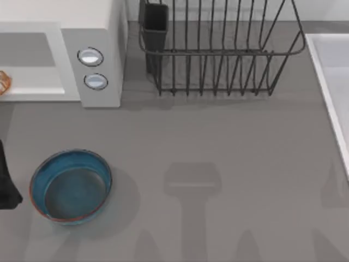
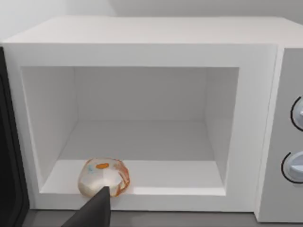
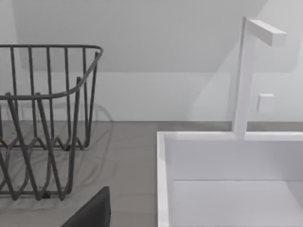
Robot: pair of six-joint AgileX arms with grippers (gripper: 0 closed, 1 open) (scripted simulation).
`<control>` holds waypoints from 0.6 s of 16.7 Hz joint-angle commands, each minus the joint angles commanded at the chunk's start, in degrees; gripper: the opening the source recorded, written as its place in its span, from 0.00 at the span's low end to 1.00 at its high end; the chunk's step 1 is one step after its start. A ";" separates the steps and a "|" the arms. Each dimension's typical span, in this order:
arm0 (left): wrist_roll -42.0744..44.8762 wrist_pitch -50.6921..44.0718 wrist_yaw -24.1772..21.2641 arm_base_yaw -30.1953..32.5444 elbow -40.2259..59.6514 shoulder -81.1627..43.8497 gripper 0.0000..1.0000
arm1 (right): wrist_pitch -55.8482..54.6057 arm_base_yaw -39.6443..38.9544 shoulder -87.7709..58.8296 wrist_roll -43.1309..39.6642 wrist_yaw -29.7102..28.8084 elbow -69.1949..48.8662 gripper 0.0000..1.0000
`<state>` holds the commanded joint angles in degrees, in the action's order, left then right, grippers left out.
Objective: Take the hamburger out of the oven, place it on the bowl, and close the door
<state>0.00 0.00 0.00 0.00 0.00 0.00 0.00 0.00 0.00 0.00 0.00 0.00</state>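
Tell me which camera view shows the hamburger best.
The left wrist view: the hamburger lies whole near the front edge of the open oven floor. The top view catches just a sliver of it at its left edge. The right wrist view faces the dish rack.

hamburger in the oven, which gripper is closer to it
Left. The left gripper sits just in front of the hamburger at the open oven mouth. The right gripper is far off, by the dish rack and sink.
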 joint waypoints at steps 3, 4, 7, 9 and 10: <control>0.02 0.27 -0.06 -0.06 0.20 -0.54 1.00 | 0.00 0.00 0.00 0.00 0.00 0.00 1.00; 0.07 0.81 -0.19 -0.17 0.61 -1.66 1.00 | 0.00 0.00 0.00 0.00 0.00 0.00 1.00; 0.37 4.08 -0.95 -0.86 3.05 -8.34 1.00 | 0.00 0.00 0.00 0.00 0.00 0.00 1.00; 0.69 7.51 -1.75 -1.58 5.62 -15.37 1.00 | 0.00 0.00 0.00 0.00 0.00 0.00 1.00; 0.87 9.52 -2.22 -2.01 7.12 -19.48 1.00 | 0.00 0.00 0.00 0.00 0.00 0.00 1.00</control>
<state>0.87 9.52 -2.22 -2.01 7.12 -19.48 0.00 0.00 0.00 0.00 0.00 0.00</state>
